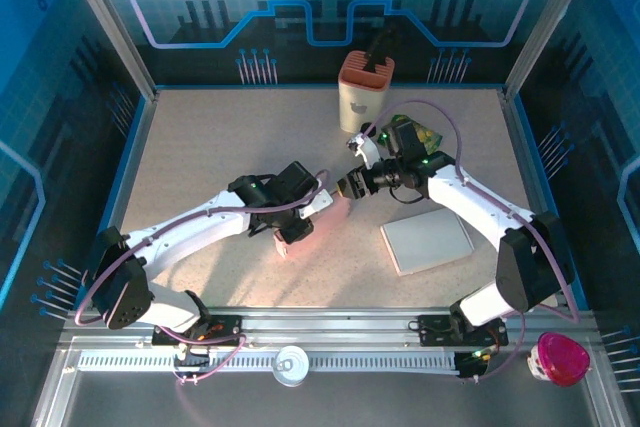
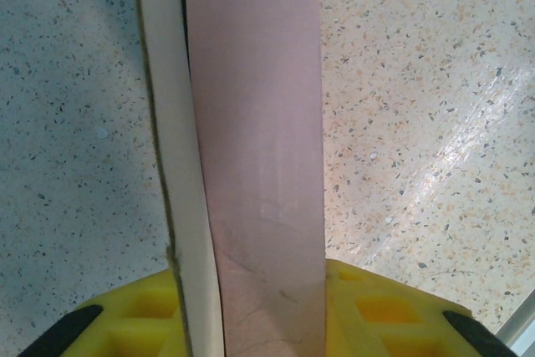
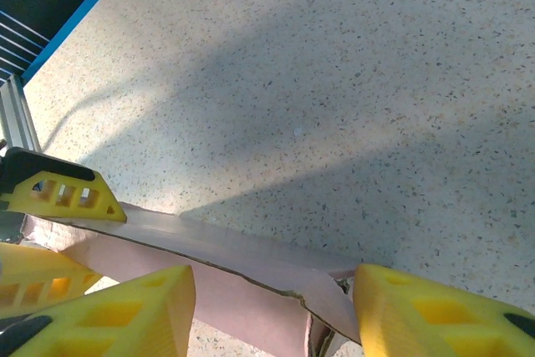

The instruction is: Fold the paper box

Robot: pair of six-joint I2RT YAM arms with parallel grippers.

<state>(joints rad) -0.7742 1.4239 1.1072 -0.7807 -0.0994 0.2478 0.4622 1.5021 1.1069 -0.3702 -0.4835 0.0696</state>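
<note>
- Fingers (image 2: pixel 380 311) of the left gripper (image 2: pixel 251 282) were clamped on the pink paper box (image 2: pixel 255 123), with its flap sticking straight out between them.
- Right gripper (image 3: pixel 274 277) had its fingers (image 3: pixel 125 315) spread apart, straddling the box's ragged edge without squeezing it.
- The box was just left of the white slab (image 1: pixel 427 241), with both grippers meeting at it.
- Peach holder (image 1: pixel 366 87) stood behind the slab, well apart.

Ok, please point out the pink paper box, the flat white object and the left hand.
pink paper box (image 2: pixel 259 123): left wrist view, its pink panel.
flat white object (image 1: pixel 427 242): top external view, its middle.
left hand (image 2: pixel 255 311): left wrist view, midway between its yellow fingers.
</note>
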